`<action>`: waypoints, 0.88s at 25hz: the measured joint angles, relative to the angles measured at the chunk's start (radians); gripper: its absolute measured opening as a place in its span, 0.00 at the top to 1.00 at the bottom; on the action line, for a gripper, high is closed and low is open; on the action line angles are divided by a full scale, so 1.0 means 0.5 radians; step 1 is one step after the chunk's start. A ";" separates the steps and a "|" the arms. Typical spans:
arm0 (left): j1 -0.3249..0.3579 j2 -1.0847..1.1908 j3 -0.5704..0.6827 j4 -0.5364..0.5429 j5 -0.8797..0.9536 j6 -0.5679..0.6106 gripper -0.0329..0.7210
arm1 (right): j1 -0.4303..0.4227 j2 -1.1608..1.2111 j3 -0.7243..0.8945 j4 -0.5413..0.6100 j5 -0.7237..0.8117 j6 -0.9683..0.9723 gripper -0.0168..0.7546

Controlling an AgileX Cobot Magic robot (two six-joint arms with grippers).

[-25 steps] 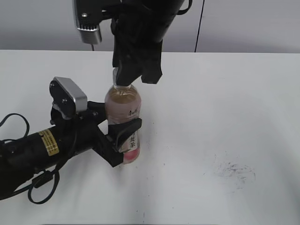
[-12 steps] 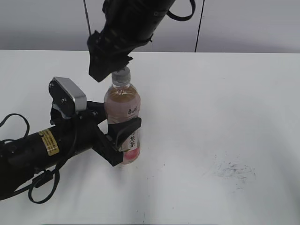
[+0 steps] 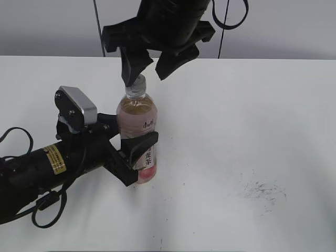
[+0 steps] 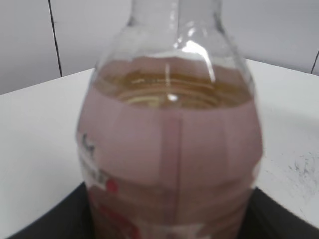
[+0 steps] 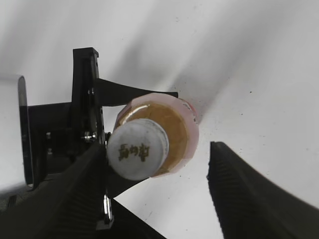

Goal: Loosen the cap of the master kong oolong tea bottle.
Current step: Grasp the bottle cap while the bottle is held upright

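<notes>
Exterior view: the left end effector (image 3: pixel 137 157) is clamped around the lower body of the master kong oolong tea bottle (image 3: pixel 137 131), which stands upright on the white bench (image 3: pixel 252 121). The right end effector (image 3: pixel 148 64) hangs above it with its fingers spread wide, one finger tip just beside the cap (image 3: pixel 136 85).

Left wrist view: the bottle's shoulder and pink label fill the frame, amber tea visible inside.

Right wrist view: looking down, the white cap with its dark logo lies between the two parted fingers (image 5: pixel 249 194), close to the left one, well apart from the other.
</notes>
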 joint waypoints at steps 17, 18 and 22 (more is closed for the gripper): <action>0.000 0.000 0.000 0.000 0.000 0.000 0.43 | 0.000 0.098 0.000 0.128 -0.028 -0.002 0.52; 0.000 0.000 0.000 0.000 0.000 0.000 0.43 | 0.000 0.098 0.000 0.120 -0.024 -0.008 0.58; 0.000 0.000 0.000 0.000 0.000 0.000 0.43 | 0.000 0.098 0.000 0.112 -0.008 -0.262 0.59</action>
